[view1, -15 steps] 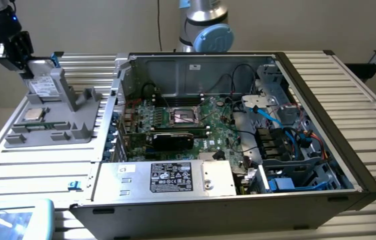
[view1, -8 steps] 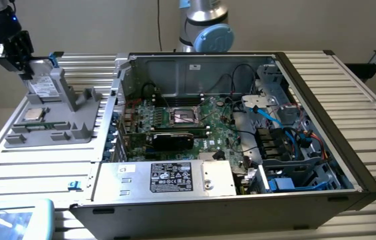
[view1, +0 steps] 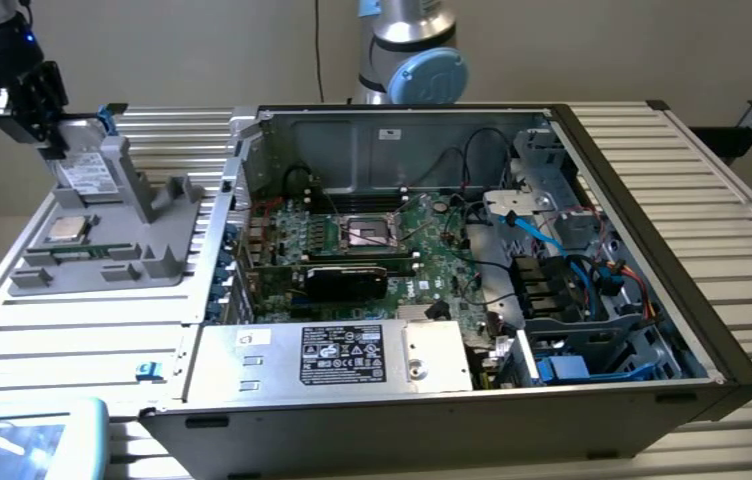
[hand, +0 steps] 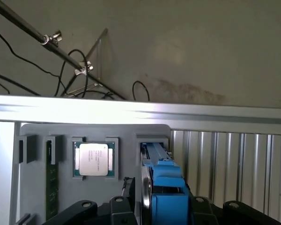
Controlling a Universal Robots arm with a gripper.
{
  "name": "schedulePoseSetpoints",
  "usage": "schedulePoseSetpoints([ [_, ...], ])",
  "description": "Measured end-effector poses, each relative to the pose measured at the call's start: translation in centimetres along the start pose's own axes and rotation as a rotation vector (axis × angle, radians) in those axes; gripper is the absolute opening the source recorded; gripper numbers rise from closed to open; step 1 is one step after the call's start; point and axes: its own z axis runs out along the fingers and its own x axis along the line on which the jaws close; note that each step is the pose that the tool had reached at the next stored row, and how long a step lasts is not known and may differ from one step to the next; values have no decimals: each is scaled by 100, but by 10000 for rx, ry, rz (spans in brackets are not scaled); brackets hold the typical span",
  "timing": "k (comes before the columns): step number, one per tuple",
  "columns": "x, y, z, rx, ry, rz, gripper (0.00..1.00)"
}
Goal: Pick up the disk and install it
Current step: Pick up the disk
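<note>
In the exterior view, we see the gripper (view1: 45, 135) at the far left, poised right over the top edge of the disk (view1: 83, 178). The disk stands on edge in a grey fixture (view1: 149, 255), leaning against its upright. We judge it is propped this way so that its upper end is free for a grasp from above. A processor chip (view1: 67, 228) lies flat in its own recess just beside the disk. The fixture rests on a slatted aluminium table (view1: 69, 340), next to the open computer case (view1: 390, 140). Inside the case, at the exterior view's right, sits a drive bay (view1: 590, 350) with blue parts, well apart from the disk. The disk is thus not yet installed, and the pick-up is the step in hand.

In the wrist view, we look along the disk (hand: 165, 185), whose blue carrier and silver edge run down into the fixture (hand: 126, 154) slot. The gripper (hand: 159, 206) straddles the near end of the disk, with its black links on either side. It has not yet closed on the carrier and only brackets it. The disk sits seated in its slot. The processor chip (hand: 93, 159) lies nearby, and a memory stick (hand: 50, 187) stands in another slot beyond it. Keeping each part in its own pocket leaves the disk clear of its neighbours.
</note>
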Motion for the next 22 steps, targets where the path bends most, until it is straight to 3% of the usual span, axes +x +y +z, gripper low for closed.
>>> schedulePoseSetpoints([
  [3, 0, -2, 2, -86, -2, 2, 47],
  [6, 1, -3, 1, -90, 8, 2, 47],
  [13, -29, -16, 3, -92, 104, 6, 47],
  [22, -29, -16, 5, -150, 200, 18, 47],
])
